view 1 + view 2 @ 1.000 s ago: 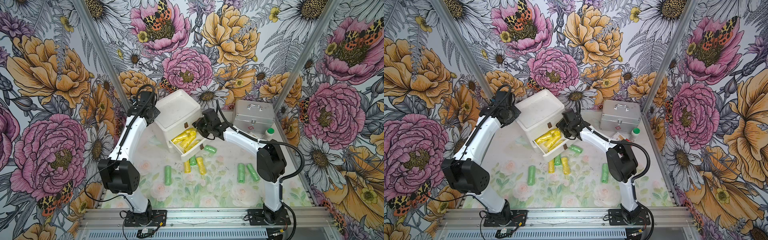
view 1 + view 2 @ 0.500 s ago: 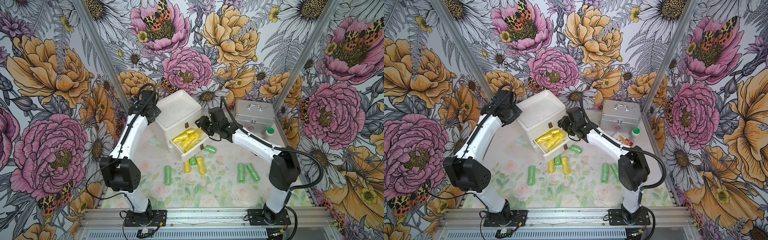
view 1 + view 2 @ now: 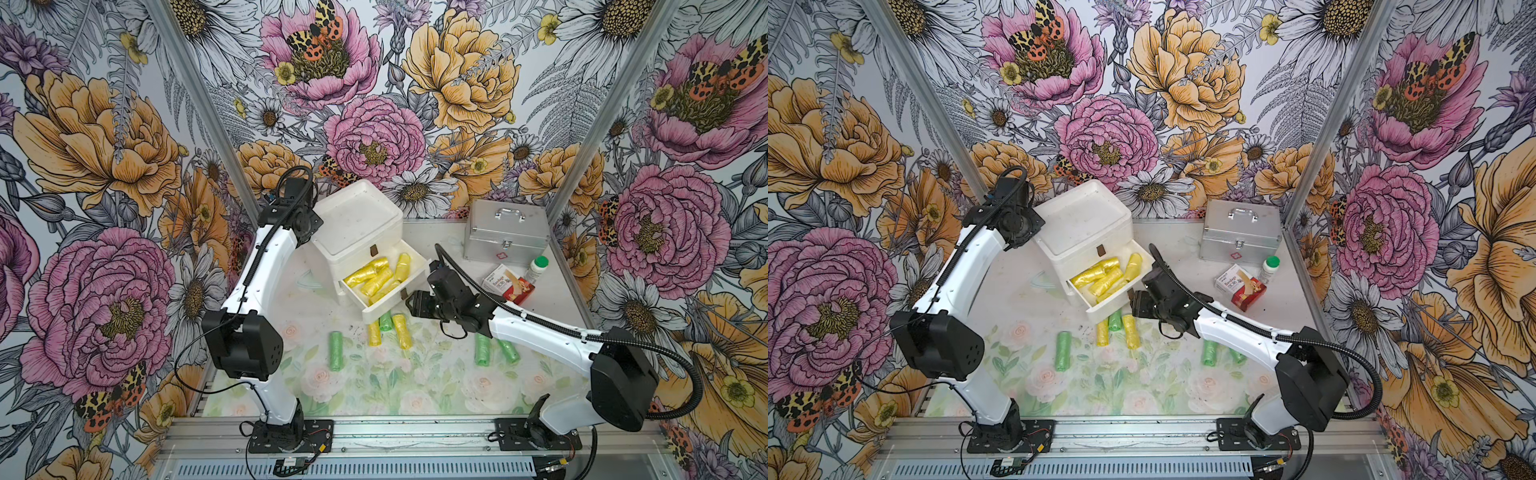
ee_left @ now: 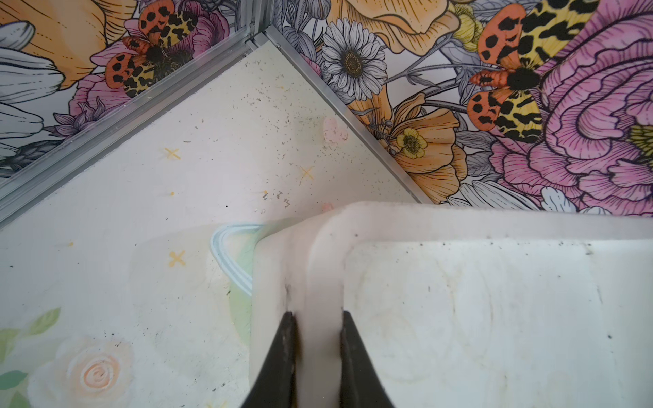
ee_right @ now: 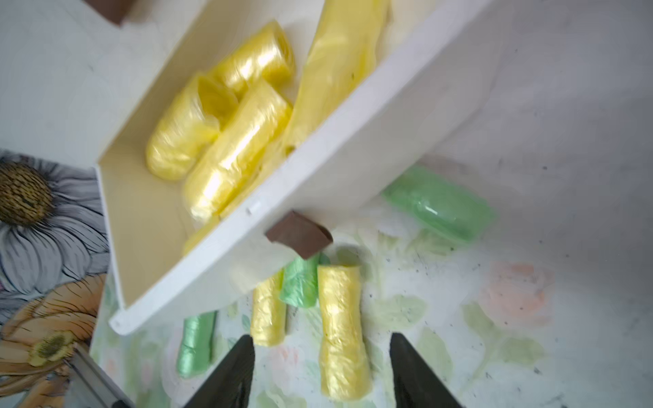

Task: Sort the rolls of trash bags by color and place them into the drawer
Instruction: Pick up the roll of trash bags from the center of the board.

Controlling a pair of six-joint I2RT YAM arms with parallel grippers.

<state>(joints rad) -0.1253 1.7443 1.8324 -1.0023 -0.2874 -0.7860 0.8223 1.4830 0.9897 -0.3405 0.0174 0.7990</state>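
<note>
SORTING PARTLY DONE: A white plastic chest of three stacked drawers [image 3: 357, 224] stood at upper centre in both top views, with the open drawer [image 3: 382, 309] below its top one pulled out and holding several crinkly yellow rolls of trash bags [image 3: 376, 278]. The left gripper [image 4: 318, 314] was clamped on the raised rim of the chest's top near a back corner, seemingly to brace it. The right gripper [image 5: 321, 337], fingers apart and empty, hung just in front of the open drawer, above a loose yellow roll [image 5: 342, 332] on the flower-printed table mat [image 3: 374, 386]. A second loose yellow roll [image 5: 268, 314] lay near it, with a pale green roll [image 5: 300, 282] between the two. Another green roll [image 5: 438, 208] lay partly under the drawer's corner, one more [image 3: 336, 351] sat lower left of the chest, and a pair of green rolls [image 3: 482, 349] lay lower right beside the right arm. Judged from this, the yellow sort looked nearly done, with two rolls left. All five visible green rolls remained on the mat. No purple roll was in view, and what the shut drawers held could not be told. A silver metal case [image 3: 505, 232] sat untouched at upper right.
</note>
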